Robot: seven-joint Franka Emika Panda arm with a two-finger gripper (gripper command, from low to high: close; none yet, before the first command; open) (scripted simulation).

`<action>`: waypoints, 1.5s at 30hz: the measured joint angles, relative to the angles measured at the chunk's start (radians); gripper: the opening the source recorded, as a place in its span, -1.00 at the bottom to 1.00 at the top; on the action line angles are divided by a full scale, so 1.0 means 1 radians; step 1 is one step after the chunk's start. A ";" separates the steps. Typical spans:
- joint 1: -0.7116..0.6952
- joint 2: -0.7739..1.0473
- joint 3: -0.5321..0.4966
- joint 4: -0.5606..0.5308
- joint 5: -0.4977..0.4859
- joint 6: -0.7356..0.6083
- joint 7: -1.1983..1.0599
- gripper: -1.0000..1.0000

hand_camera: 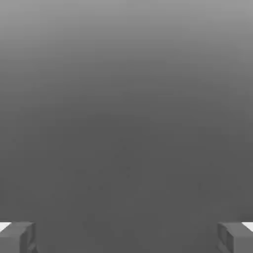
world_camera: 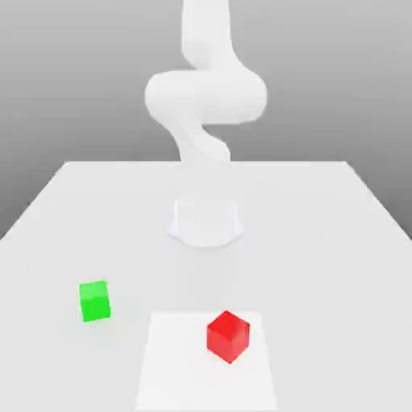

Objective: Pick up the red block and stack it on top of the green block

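Note:
The red block (world_camera: 228, 335) rests on the white table (world_camera: 322, 241) near its front edge, turned so one corner faces forward. The green block (world_camera: 95, 301) sits apart from it, toward the exterior view's left and slightly farther back. In the hand view my gripper (hand_camera: 126, 237) is open, its two grey fingertips (hand_camera: 17, 237) spread wide with nothing between them, and behind them is plain grey background. Neither block is touched by anything.
The white arm (world_camera: 205, 96) rises from its round base (world_camera: 205, 221) at the middle of the table and bends overhead. A lighter square patch (world_camera: 185, 370) lies on the table under the red block.

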 joint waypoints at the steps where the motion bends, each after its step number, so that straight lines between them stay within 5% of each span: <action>1: -0.013 0.040 0.018 -0.023 -0.002 0.024 0.040 0.00; 17: -0.133 0.633 0.199 -0.361 -0.027 0.373 0.634 0.00; 25: -0.066 0.919 0.116 -0.390 -0.140 0.589 0.817 0.00; 26: -0.044 0.954 0.089 -0.385 -0.160 0.618 0.832 -1.00; 33: -0.039 0.962 0.083 -0.384 -0.166 0.627 0.837 -1.00; 39: -0.063 0.772 0.142 -0.413 -0.028 0.469 0.736 -1.00; 45: -0.288 0.630 0.009 -0.474 -0.036 0.385 0.733 -1.00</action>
